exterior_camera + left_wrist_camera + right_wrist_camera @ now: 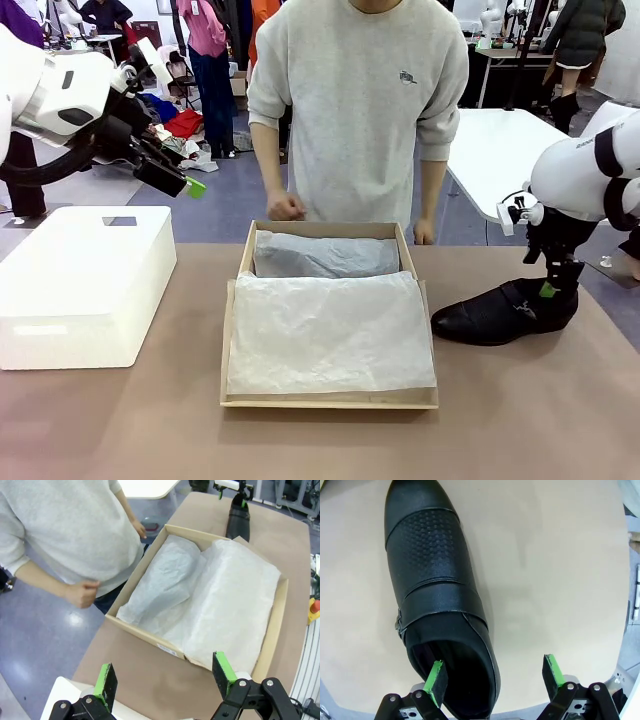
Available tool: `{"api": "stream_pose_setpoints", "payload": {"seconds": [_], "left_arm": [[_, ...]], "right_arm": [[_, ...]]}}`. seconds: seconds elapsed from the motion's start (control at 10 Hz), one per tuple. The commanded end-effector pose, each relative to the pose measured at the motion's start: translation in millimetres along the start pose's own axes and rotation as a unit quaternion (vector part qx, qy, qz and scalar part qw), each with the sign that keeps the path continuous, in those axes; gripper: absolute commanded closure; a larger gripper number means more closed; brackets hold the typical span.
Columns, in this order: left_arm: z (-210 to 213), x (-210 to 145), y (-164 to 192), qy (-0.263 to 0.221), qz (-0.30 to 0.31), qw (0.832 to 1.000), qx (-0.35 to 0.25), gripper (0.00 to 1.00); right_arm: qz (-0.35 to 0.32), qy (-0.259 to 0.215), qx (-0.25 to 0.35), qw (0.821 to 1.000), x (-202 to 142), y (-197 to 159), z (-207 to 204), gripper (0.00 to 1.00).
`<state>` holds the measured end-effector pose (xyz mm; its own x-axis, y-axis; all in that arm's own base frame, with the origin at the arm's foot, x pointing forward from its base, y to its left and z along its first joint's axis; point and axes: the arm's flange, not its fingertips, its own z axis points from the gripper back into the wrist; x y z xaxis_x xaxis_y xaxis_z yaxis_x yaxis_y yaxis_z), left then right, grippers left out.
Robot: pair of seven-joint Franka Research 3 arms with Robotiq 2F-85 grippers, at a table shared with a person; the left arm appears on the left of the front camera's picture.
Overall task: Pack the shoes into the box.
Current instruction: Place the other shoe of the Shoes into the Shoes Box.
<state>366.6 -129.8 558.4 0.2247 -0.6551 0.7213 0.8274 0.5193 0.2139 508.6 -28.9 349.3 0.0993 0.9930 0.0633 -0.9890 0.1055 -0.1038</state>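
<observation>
Brown desk (pixel 120 430) is seen from the front, with the tan box (pixel 330 400) lying open on it and lined with white tissue paper (pixel 330 335). The left pincer (pixel 185 183) is held high and spread wide, empty, the box well below and beyond it. The right pincer (pixel 548 290) is set low at the heel of one black shoe (pixel 490 315), which lies on the desk outside the box.

From the left wrist, the box is seen ahead of the spread fingers, with a paper-wrapped bundle (pixel 165 580) along its left side. What is wrapped cannot be told.

From the right wrist, the fingers are spread, one over the shoe's opening and one beside it. Nothing is gripped yet. By the look of it, this shoe remains to be lifted and packed.
</observation>
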Motion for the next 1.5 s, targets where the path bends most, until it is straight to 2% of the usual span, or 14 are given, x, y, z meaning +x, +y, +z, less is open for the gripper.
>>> {"api": "stream_pose_setpoints", "payload": {"seconds": [0.0, 0.4, 0.9, 1.0, 1.4], "left_arm": [[0, 0, 1, -0.004, 0.002, 1.000, -0.004, 0.00], [0, 0, 1, -0.004, 0.002, 1.000, -0.004, 0.00], [0, 0, 1, -0.004, 0.002, 1.000, -0.004, 0.00], [0, 0, 1, -0.004, 0.002, 1.000, -0.004, 0.00], [0, 0, 1, -0.004, 0.002, 1.000, -0.004, 0.00]], "right_arm": [[0.012, -0.013, -0.014, 1.000, -2, 1, -11, 0.00], [0.003, -0.007, 0.012, 1.000, -4, 0, -23, 0.00], [-0.012, -0.007, 0.027, 1.000, -6, -1, -23, 0.90], [-0.015, -0.005, 0.026, 1.000, -7, -1, -23, 1.00], [-0.024, -0.011, 0.035, 0.999, -12, -4, -21, 1.00]]}}
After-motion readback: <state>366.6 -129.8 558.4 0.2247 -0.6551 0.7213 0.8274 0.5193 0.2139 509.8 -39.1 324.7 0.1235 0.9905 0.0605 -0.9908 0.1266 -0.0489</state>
